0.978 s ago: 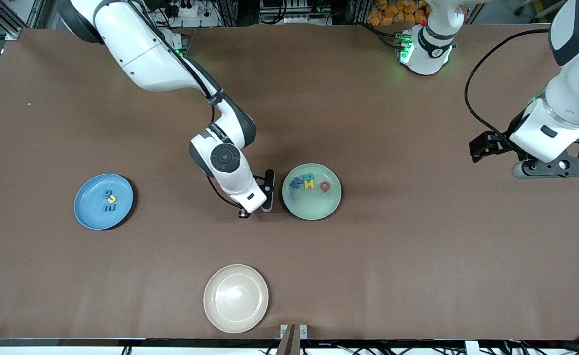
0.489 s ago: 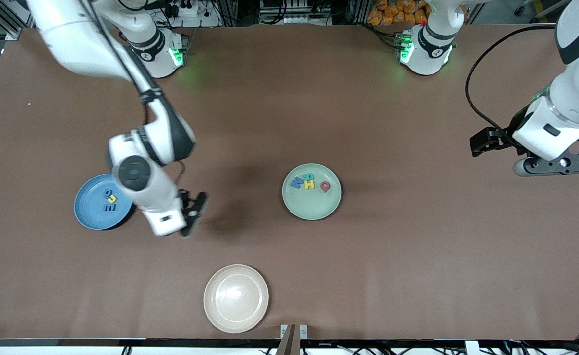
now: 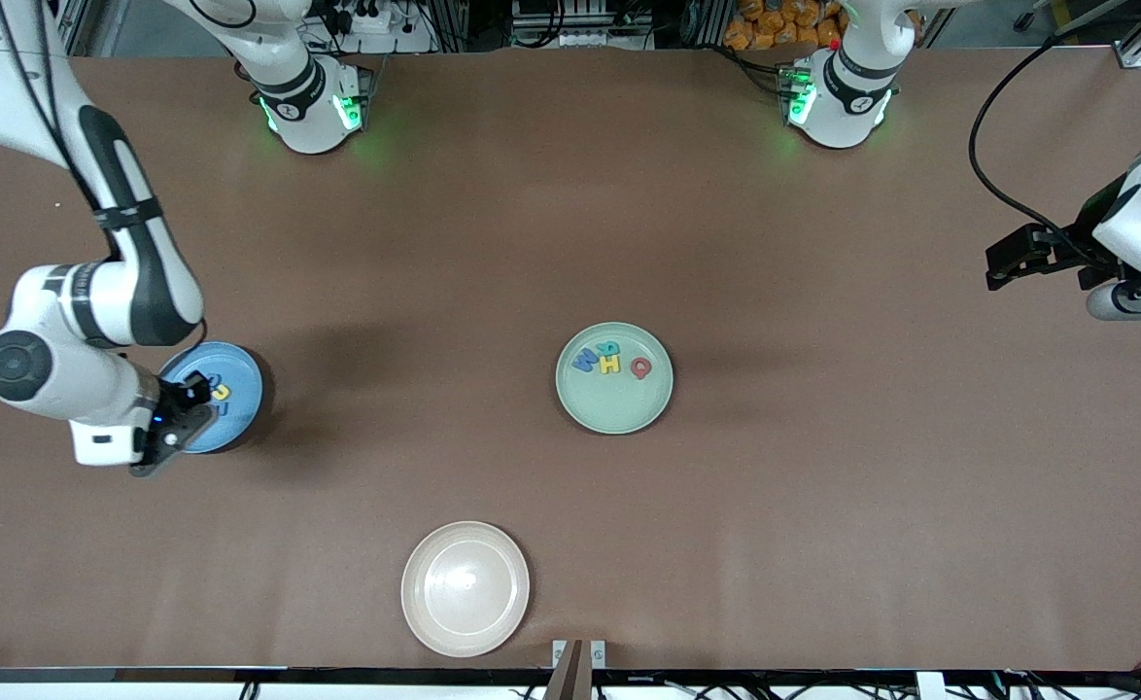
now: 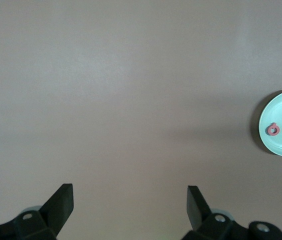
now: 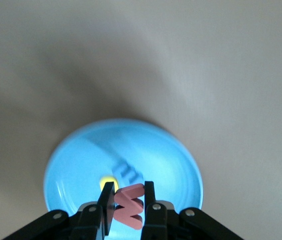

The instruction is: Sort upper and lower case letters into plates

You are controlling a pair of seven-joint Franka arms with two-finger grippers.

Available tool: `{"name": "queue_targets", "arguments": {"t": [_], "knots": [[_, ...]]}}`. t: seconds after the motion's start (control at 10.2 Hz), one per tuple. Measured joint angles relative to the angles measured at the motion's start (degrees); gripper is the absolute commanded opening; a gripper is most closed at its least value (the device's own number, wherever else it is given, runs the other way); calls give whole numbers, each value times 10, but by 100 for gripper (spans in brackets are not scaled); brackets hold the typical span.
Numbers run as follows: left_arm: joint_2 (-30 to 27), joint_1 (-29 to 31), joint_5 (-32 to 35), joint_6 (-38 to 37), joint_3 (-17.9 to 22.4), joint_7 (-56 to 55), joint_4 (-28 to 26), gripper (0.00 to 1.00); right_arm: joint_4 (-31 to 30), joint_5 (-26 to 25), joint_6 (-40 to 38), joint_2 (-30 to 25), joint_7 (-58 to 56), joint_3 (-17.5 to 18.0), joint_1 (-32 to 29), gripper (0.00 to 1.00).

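My right gripper (image 3: 178, 420) hangs over the blue plate (image 3: 240, 381) at the right arm's end of the table. It is shut on a red zigzag letter (image 5: 130, 204), held on edge between the fingers. The blue plate (image 5: 81, 160) holds a yellow letter (image 5: 106, 181) and two blue letters (image 5: 128, 170); they also show in the front view (image 3: 221, 392). The mint green plate (image 3: 615, 406) at mid table holds a blue letter (image 3: 585, 361), a teal one (image 3: 609, 347), a yellow H (image 3: 610, 366) and a red one (image 3: 639, 367). My left gripper (image 4: 130, 192) is open and empty over bare table.
An empty cream plate (image 3: 465, 588) lies near the table's front edge, nearer the camera than both other plates. The mint plate (image 4: 281, 107) shows at the edge of the left wrist view. The left arm (image 3: 1139, 292) waits at its own end of the table.
My right arm has swung from beside the mint plate to over the blue plate, carrying the red letter. The left arm has drawn back toward its end of the table.
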Motion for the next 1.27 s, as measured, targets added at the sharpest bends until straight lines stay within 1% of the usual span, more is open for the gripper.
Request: {"name": "queue_targets", "arguments": {"t": [0.1, 0.2, 0.29, 0.68, 0.78, 0.88, 0.98, 1.27], "knots": [[0, -6, -4, 0, 1, 0, -2, 100, -17, 0, 1, 0, 0, 0, -21, 2], [0, -9, -9, 0, 1, 0, -3, 100, -30, 0, 2, 0, 1, 1, -30, 72], [0, -9, -10, 0, 1, 0, -3, 100, -36, 0, 3, -2, 4, 1, -31, 100], [0, -10, -10, 0, 3, 0, -3, 100, -33, 5, -29, -30, -1, 2, -52, 100], [0, -9, -10, 0, 4, 0, -3, 100, -29, 18, -30, -38, -1, 2, -53, 100], [0, -9, -10, 0, 5, 0, -4, 100, -26, 41, -34, -48, 2, 4, -52, 100], [0, -9, -10, 0, 5, 0, -4, 100, -23, 60, -49, -64, 22, 5, -48, 100], [0, -9, -10, 0, 5, 0, -4, 100, -18, 69, -117, -130, 162, 5, -19, 100]]}}
